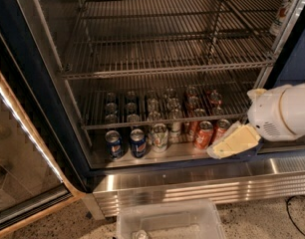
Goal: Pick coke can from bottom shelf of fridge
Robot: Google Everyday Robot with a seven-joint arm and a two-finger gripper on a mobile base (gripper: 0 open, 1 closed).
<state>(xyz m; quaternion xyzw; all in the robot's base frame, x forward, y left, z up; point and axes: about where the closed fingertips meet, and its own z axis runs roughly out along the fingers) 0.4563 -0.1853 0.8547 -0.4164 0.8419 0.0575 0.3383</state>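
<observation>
In the camera view I am looking into the open fridge (38, 98), its glass door (18, 148) swung out at the left edge. The gripper (234, 141) is hanging at the front right corner of the bottom shelf (182, 154), below the white arm housing (284, 111); I cannot tell its state from this angle. The coke can (203, 135) is standing upright at the front edge of that shelf, just beside the gripper on its left; I cannot tell whether they are touching. A second red can (221, 128) is standing close behind. Toward the left front corner, two blue cans (114, 144) and a pale can (160, 137) are standing in a row. A clear plastic bin (167, 220) is lying on the floor below the ribbed steel base (192, 188).
</observation>
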